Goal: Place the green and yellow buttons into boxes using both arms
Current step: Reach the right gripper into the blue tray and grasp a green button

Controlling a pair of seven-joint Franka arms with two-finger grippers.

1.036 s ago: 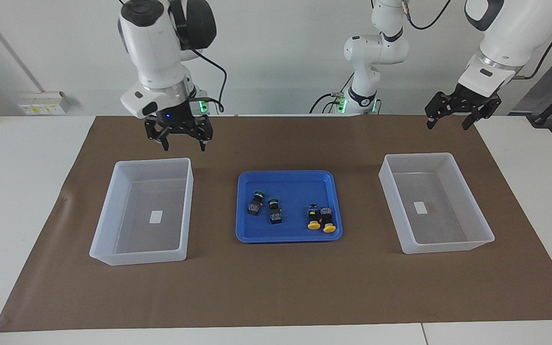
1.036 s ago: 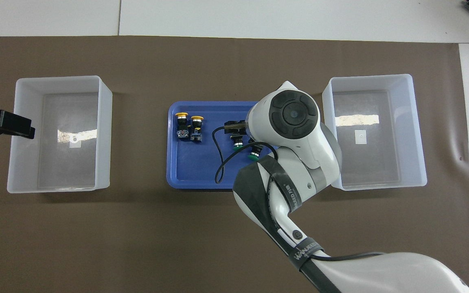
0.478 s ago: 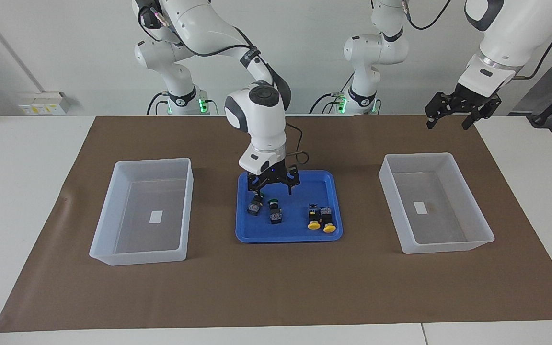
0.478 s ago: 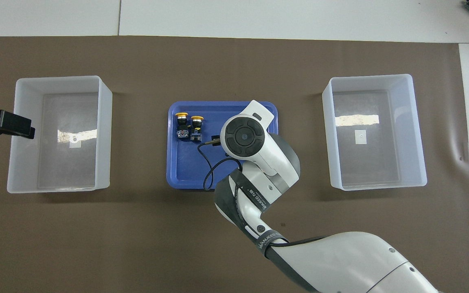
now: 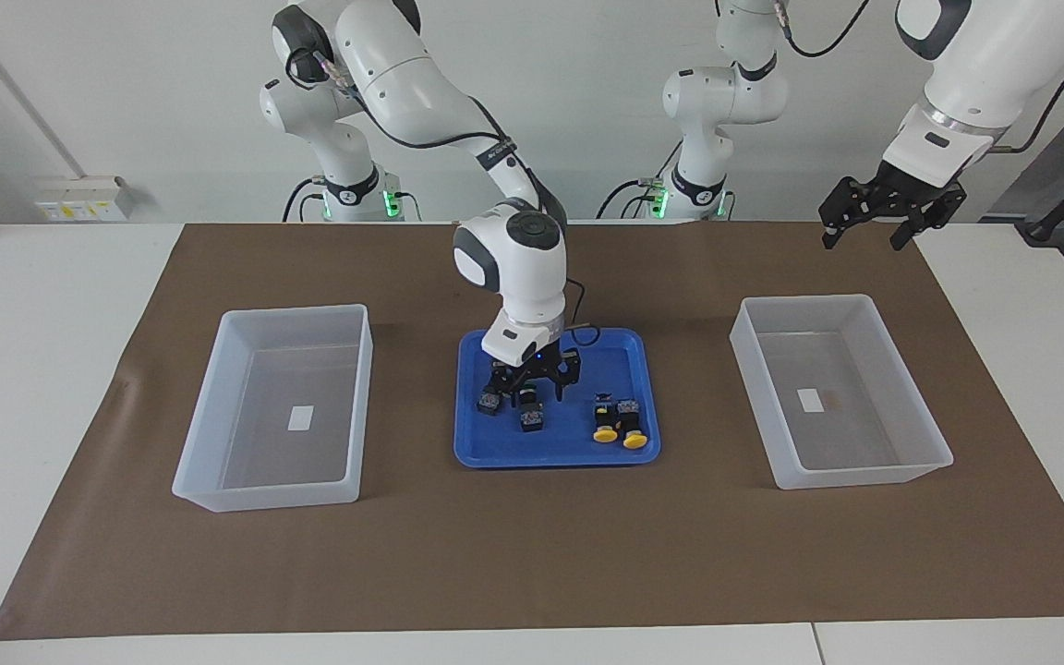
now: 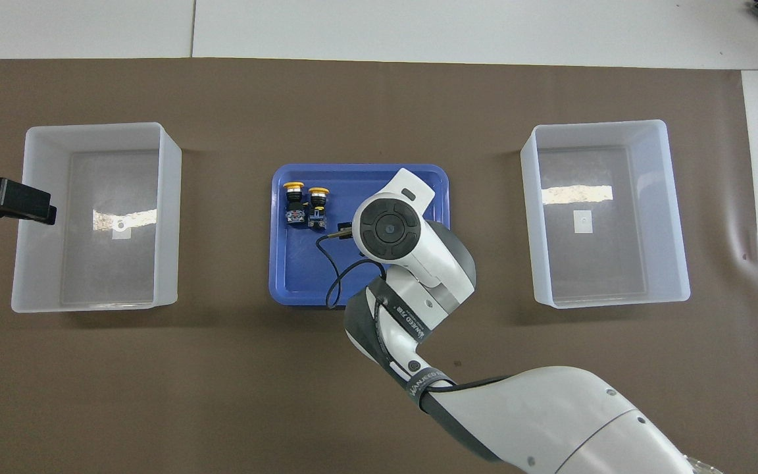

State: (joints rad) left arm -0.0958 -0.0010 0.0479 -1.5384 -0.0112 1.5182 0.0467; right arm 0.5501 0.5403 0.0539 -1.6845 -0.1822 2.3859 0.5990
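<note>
Two green buttons [image 5: 489, 401] [image 5: 531, 417] lie in the blue tray [image 5: 587, 365] toward the right arm's end. Two yellow buttons [image 5: 604, 427] [image 5: 632, 432] lie side by side toward the left arm's end, and also show in the overhead view [image 6: 294, 197] [image 6: 317, 204]. My right gripper [image 5: 529, 392] is open and low in the tray, its fingers astride the cap end of one green button. In the overhead view the right arm's wrist [image 6: 389, 227] hides both green buttons. My left gripper [image 5: 864, 235] is open and empty, and waits raised above the mat near the left arm's box.
An empty clear plastic box [image 5: 296, 312] stands toward the right arm's end of the brown mat [image 5: 532, 554], another [image 5: 809, 300] toward the left arm's end. The green-lit bases [image 5: 698, 189] of my own two arms stand at the robots' edge.
My right arm has swung from above the mat by its box to the blue tray and come down over the green buttons. The left arm has not moved.
</note>
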